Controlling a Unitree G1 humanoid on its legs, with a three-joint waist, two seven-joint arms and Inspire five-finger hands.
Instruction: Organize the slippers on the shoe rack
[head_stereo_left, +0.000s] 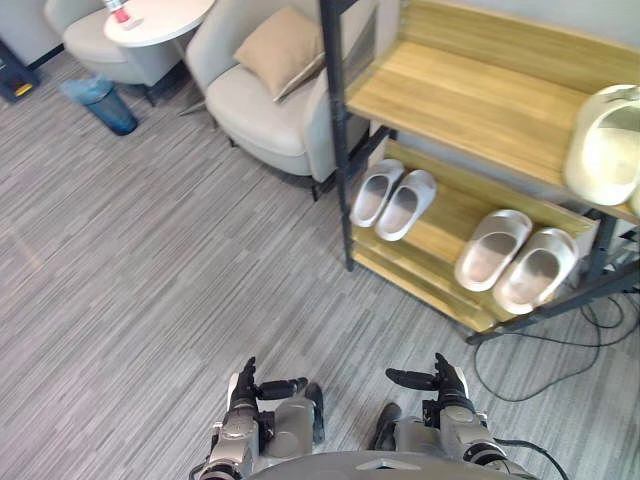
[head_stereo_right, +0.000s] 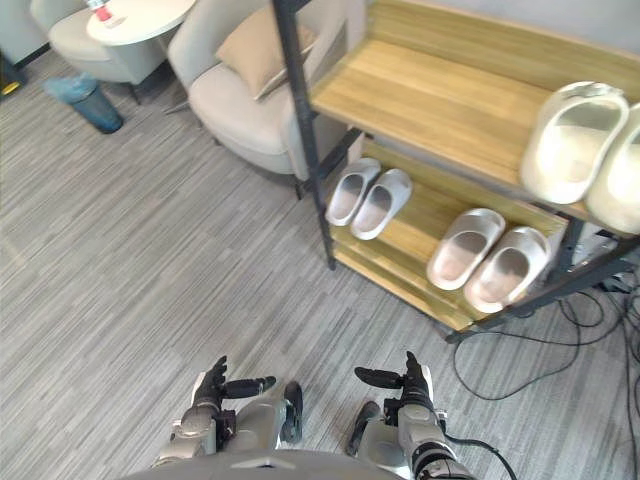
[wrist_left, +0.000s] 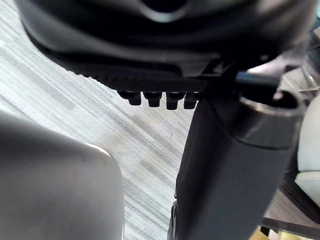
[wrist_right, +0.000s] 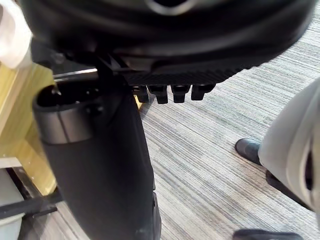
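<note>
Since every slipper in sight sits on the shoe rack (head_stereo_left: 450, 95), the sorting looks close to finished, or paused between one pick and another. A small grey pair (head_stereo_left: 408, 205) lies side by side at the left end of the lower shelf. A larger grey pair (head_stereo_left: 492, 250) lies further right on that same shelf, and a cream pair (head_stereo_left: 605, 150) rests on the upper shelf at its right end. None lies on the grey carpet (head_stereo_left: 150, 260) between the robot and the rack.

Neither hand holds anything. The left hand (head_stereo_left: 243, 392) and the right hand (head_stereo_left: 447, 385) hang low and close to the body, well apart from the rack. Their fingers are straight and relaxed, each thumb pointing inward toward the other (the wrist views show the same slack fingers over bare carpet).

If anything is left to do, I judge it to be tidying. The larger grey pair seems to reach close to the shelf's front edge, so the next move would call for raising an arm, reaching forward and nudging those two back without tipping them off
</note>
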